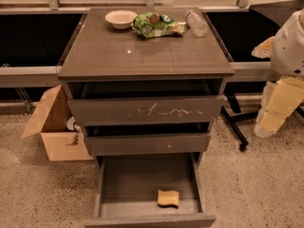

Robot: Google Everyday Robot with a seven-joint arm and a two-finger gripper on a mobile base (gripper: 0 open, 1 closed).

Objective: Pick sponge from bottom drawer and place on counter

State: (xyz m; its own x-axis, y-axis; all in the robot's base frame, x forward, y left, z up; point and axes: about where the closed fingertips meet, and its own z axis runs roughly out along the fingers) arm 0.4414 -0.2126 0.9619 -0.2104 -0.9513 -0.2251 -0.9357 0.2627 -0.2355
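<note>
Presently recorded, one drawer cabinet with contents and attending robot.

1. Sponge (168, 197): yellow, wavy-sided, lying flat on the tray floor of the bottom drawer (118, 184), near the front wall and a little right of centre. Nothing touches it. Its position at the front leaves it reachable from above.

2. Bottom drawer: pulled well out, so its tray is exposed clear of the drawers above. Judged ready for a downward reach.

3. Middle drawer (147, 144): narrow, pushed nearly in. Top drawer (145, 110): white scratches across its front, standing slightly forward. Neither overhangs the sponge.

4. Tabletop (142, 51): glossy grey-brown, serving as the counter of the task. The back edge carries a pale bowl (120, 18), a green snack bag (156, 25) and a clear plastic bottle (195, 23) in a row. The front and middle are bare, and are judged the likely spot for setting the sponge down.

5. Gripper (278, 108): cream-coloured, hanging at the right edge of the view below the white arm (289, 42), beside the cabinet above tabletop height. It is well apart from the sponge and holds nothing that can be seen. It is spread fully open. Judged to be in approach, with the pick not yet begun.

6. Cardboard box (52, 127): open, on the speckled floor (38, 194) to the cabinet's left, away from the arm's side.
</note>
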